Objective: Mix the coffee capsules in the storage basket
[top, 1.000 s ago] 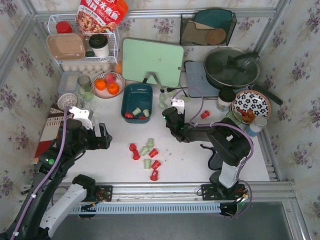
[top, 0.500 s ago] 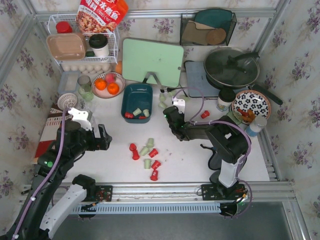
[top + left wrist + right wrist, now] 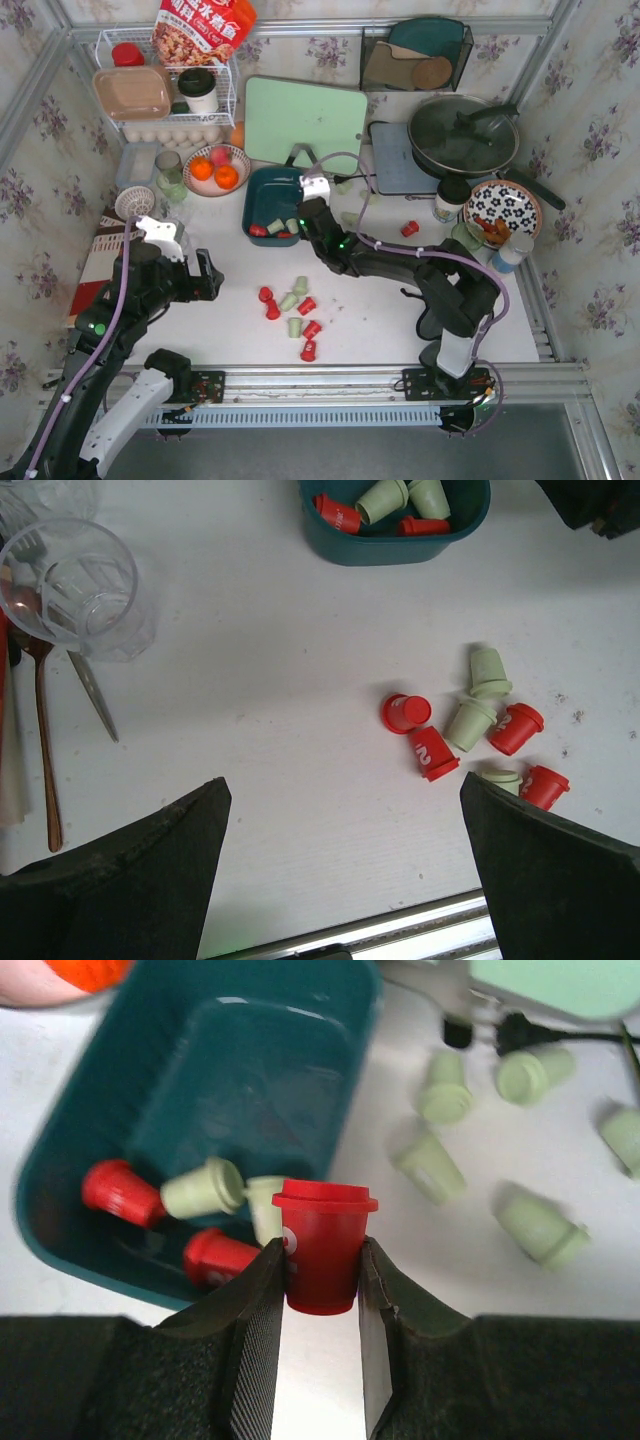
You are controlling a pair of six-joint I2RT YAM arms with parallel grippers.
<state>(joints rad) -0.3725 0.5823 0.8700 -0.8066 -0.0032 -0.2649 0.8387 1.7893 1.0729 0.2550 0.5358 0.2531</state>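
Note:
The storage basket (image 3: pixel 274 190) is a dark teal tub left of centre; it shows in the right wrist view (image 3: pixel 240 1070) and the left wrist view (image 3: pixel 400 548). It holds a few red and pale green coffee capsules (image 3: pixel 200 1188). My right gripper (image 3: pixel 305 225) is shut on an upright red capsule (image 3: pixel 322 1245), held over the basket's near right corner. Several red and green capsules (image 3: pixel 295 305) lie loose on the table, also in the left wrist view (image 3: pixel 470 720). More green ones (image 3: pixel 430 1165) lie right of the basket. My left gripper (image 3: pixel 205 275) is open and empty, left of the loose cluster.
A bowl of oranges (image 3: pixel 216 168) stands left of the basket and a green cutting board (image 3: pixel 305 122) behind it. A pan (image 3: pixel 462 135) and a floral plate (image 3: pixel 502 208) are at the right. A lone red capsule (image 3: pixel 410 228) lies mid-right. A glass (image 3: pixel 70 580) and spoon (image 3: pixel 42 730) are at the left.
My right gripper has moved left with the red capsule, from the table right of the basket to the basket's near right corner. The left arm has barely moved.

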